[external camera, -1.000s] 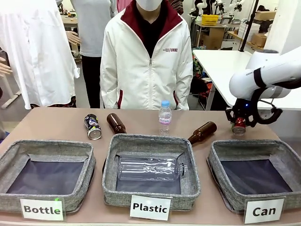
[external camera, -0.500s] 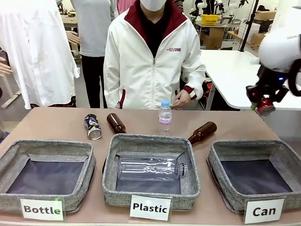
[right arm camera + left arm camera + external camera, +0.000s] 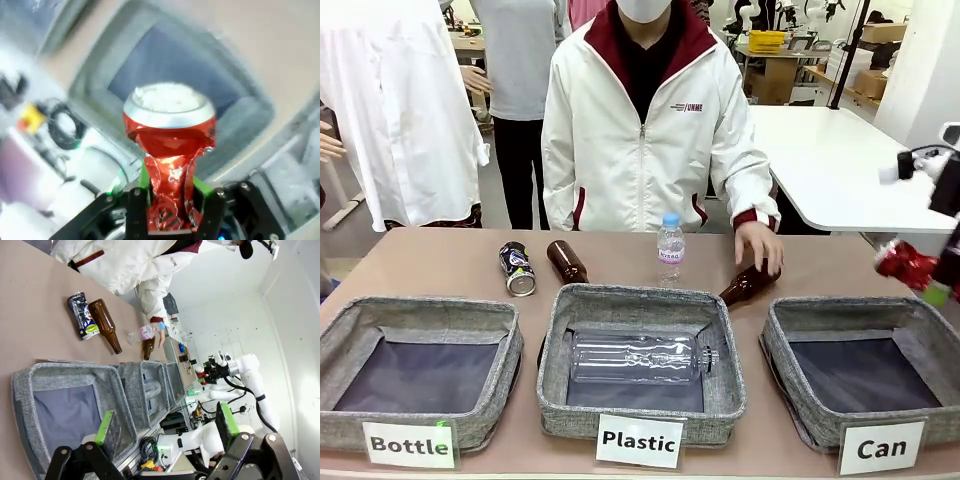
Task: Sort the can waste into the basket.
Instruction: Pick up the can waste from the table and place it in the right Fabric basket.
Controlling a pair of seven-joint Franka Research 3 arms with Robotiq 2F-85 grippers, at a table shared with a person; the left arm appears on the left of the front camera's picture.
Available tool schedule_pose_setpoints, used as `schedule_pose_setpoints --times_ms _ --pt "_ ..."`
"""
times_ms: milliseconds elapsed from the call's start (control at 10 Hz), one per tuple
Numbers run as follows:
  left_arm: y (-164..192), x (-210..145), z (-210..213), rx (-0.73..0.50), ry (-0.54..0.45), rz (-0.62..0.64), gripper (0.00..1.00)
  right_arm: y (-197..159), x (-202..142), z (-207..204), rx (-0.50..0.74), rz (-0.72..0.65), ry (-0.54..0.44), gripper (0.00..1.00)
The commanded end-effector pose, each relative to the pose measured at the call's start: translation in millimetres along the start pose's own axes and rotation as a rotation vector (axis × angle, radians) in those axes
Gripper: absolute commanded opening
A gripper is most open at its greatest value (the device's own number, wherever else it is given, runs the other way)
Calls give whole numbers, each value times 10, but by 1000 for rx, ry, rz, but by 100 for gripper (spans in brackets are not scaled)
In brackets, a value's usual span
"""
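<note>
Right hand [image 3: 170, 194] swung rightward, clamping crushed red can [image 3: 905, 263], above basket [image 3: 840, 305], left hand [image 3: 165, 422] wide

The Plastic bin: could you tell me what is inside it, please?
One clear plastic bottle lies on its side on the dark lining of the bin. The bin's near wall hides the front strip of the floor.
</note>
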State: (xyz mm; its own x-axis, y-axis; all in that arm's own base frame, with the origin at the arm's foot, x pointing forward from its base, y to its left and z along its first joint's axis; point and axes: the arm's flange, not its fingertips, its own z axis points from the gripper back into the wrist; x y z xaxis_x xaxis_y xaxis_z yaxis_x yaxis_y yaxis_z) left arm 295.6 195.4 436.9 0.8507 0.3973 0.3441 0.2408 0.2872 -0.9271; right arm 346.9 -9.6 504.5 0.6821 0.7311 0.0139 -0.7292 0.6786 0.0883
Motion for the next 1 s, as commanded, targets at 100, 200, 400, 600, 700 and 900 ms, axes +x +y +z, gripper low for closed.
schedule_pose_setpoints --times_ms 100,200,400,600,700,900 --pt "-12 8 -5 -19 -12 -22 100 53 -247 -42 76 426 3 0" --pt "-12 8 -5 -19 -12 -22 100 49 -231 -57 59 459 -6 0" --pt "-12 8 -5 -19 -12 -22 100 18 -211 -52 44 470 -15 0" --pt "-12 8 -5 -19 -12 -22 100 3 -181 -55 17 451 -29 0" --pt "-12 8 -5 -19 -12 -22 100 7 -183 -44 14 439 -31 49" --pt "-12 8 -5 -19 -12 -22 100 -1 -166 -36 3 429 -34 100"
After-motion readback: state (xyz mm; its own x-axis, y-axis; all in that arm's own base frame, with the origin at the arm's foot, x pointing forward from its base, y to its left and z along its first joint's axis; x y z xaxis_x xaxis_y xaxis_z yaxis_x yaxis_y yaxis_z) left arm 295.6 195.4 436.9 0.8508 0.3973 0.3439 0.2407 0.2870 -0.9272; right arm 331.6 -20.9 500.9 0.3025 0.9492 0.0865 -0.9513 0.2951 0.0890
